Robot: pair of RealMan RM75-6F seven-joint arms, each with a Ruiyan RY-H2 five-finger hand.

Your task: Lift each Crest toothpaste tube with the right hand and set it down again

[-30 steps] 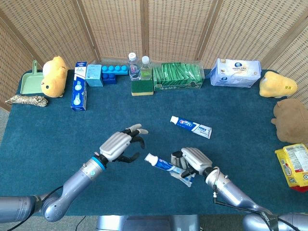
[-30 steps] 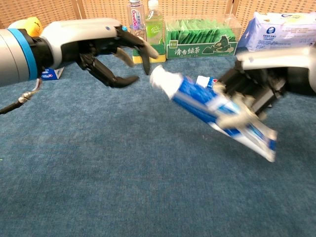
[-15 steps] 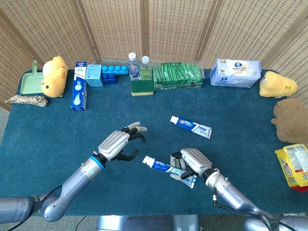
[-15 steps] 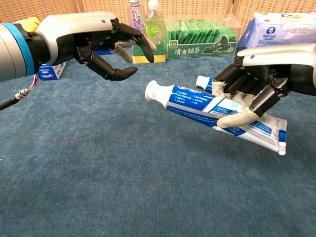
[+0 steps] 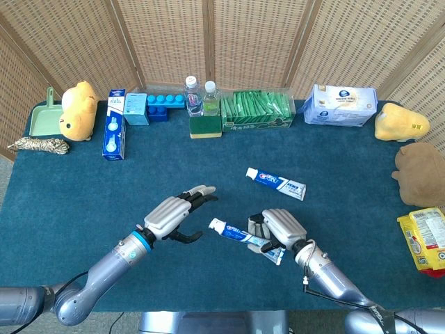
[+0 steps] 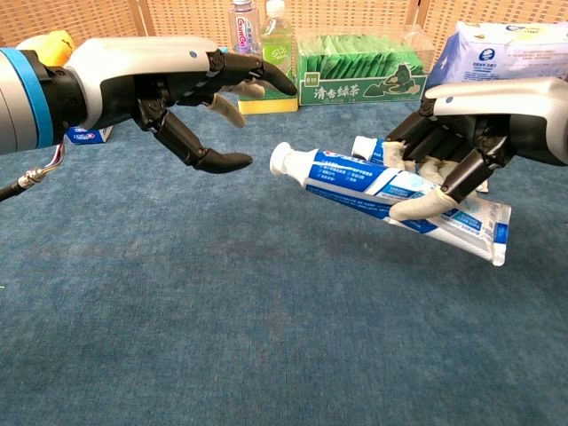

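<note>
Toothpaste tube (image 6: 390, 191) sits in the right hand (image 6: 461, 142), fingers (image 6: 424, 206) curled under and around its middle, lifted clear of the blue cloth (image 6: 266, 337); its white cap points toward the left hand (image 6: 169, 84) and its flat crimped end hangs lower on the far side. In the head view the same tube (image 5: 243, 235) shows near the table's front edge, under the right hand (image 5: 281, 228). The left hand (image 5: 170, 216) hovers just beside the cap, holding nothing, fingers spread and slightly bent. A second tube (image 5: 276, 183) lies flat on the cloth a little further back, apart from both hands. Along the back edge stand two bottles (image 5: 200, 96), a green box (image 5: 256, 111), a sponge (image 5: 205, 126), blue blocks (image 5: 165, 106) and a wipes pack (image 5: 341, 106). Plush toys (image 5: 76, 110) sit at the sides.
</note>
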